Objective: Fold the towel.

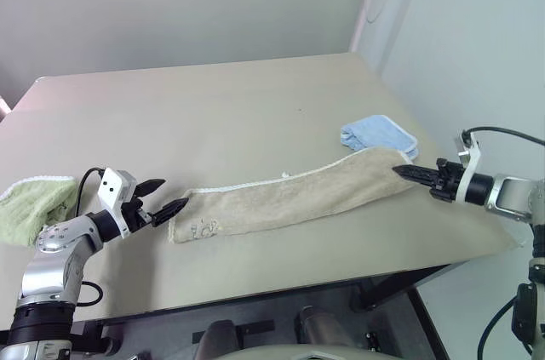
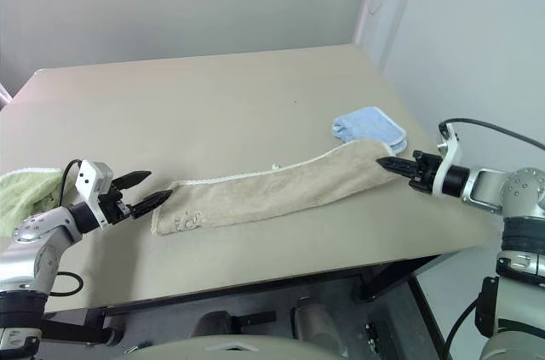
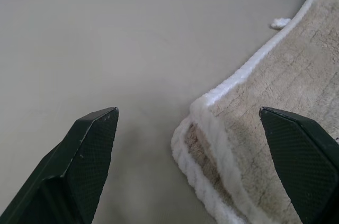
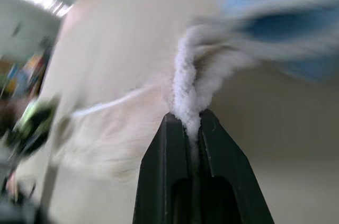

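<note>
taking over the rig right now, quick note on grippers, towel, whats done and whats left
Right gripper: shut on the towel's right end, pinching its white edging.
Left gripper: open, at the towel's left end by the logo, not gripping.
Towel: lying as a long doubled strip across the table; blue cloth just behind its right end, green cloth at far left.
Left: carry the right end over toward the left, fold the strip shorter.

towel (image 1: pixel 289 197): beige-tan terry, white corded edging, small dark logo lettering at its 8 o'clock end. folded cloth (image 1: pixel 381 135) at 1 o'clock of towel: light blue. cloth (image 1: pixel 30 207) at 9 o'clock: light green, white edge. bench (image 1: pixel 213 113): plain beige. both gripper fingers (image 3: pixel 87 155): black, fine-textured pads.
</note>
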Controlling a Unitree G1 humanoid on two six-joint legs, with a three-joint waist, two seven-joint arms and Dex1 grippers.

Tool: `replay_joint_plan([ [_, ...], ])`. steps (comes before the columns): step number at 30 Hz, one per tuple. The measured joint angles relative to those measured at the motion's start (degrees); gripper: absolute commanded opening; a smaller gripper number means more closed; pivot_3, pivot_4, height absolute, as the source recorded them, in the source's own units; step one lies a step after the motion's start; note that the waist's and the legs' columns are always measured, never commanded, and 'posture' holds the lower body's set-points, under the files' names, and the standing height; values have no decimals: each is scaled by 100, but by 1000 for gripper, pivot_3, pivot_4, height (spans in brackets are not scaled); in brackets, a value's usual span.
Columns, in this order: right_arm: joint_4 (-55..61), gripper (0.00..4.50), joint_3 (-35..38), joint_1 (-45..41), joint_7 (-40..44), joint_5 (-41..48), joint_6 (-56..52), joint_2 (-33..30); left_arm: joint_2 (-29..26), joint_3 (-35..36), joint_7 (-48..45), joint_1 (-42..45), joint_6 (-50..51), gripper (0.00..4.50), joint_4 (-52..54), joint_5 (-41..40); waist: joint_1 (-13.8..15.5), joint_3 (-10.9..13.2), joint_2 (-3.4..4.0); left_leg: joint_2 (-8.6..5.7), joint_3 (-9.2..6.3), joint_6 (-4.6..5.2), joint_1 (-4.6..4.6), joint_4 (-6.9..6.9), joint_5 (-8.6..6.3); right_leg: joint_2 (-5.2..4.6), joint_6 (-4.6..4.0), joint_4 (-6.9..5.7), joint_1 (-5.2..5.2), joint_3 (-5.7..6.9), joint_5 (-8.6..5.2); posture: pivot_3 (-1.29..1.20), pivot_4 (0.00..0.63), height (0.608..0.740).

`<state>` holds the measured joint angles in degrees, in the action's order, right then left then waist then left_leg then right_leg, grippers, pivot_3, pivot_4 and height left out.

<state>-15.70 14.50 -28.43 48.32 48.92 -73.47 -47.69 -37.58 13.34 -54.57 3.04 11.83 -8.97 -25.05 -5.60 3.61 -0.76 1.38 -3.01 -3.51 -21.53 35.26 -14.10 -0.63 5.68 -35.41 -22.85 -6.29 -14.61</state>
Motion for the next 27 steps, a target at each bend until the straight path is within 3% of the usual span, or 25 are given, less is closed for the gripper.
replay_joint_plan([
  [9,1443,12,-801,-94,218,132,-129,402,1,3,11,-74,-16,4500,1,75,18,0,-2,0,0,0,-14,1,0,-2,-1,1,-14,1,0,0,0,740],
  [27,761,12,-2562,-1083,-74,-721,-73,2364,34,-10,117,-98,-33,4500,16,85,-2,-3,-7,0,-6,0,-23,25,1,4,1,-71,-41,4,1,0,0,740],
])
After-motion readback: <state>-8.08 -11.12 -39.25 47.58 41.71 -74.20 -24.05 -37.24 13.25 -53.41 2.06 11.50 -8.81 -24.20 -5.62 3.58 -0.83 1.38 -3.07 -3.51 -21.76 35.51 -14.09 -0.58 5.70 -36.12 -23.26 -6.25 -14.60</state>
